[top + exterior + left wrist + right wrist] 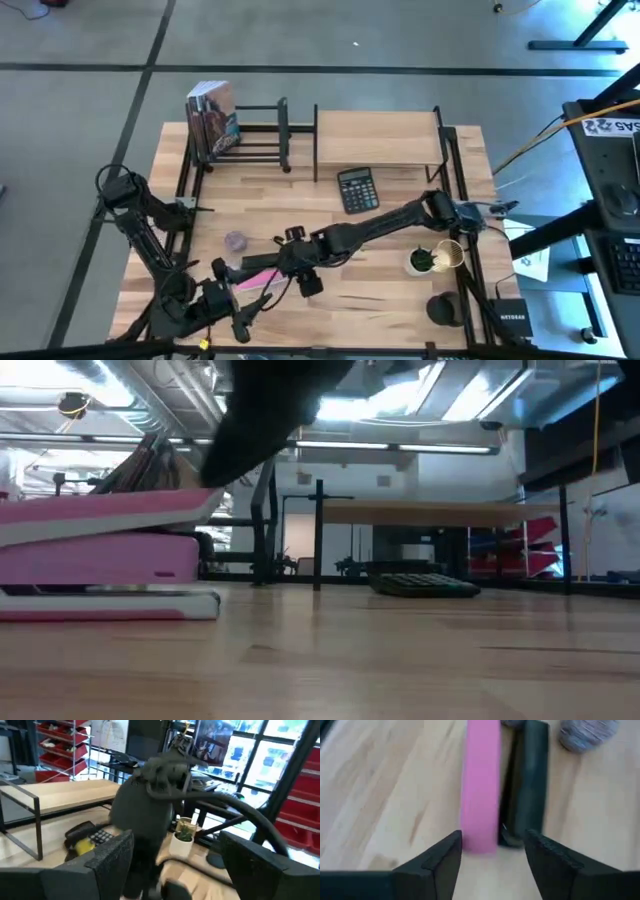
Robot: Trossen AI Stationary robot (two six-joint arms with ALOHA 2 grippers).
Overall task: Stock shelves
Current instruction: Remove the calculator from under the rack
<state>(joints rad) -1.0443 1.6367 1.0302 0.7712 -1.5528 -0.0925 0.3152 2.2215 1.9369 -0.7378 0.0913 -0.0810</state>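
Tabletop [400, 290]: right pincer [492, 852] open over pink stapler [481, 785], w/o contact.

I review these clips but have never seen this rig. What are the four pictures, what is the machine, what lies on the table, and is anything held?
Two dark robot arms work at a wooden table. One camera looks down from above, one sits at table height, and one rides on each wrist.

On the table: a black rack with a book in it, a wooden shelf, a calculator, a small potted plant and a pink stapler.

The right gripper is open, hovering just before the stapler's end. The left gripper waits open at the front left. Nothing is held.
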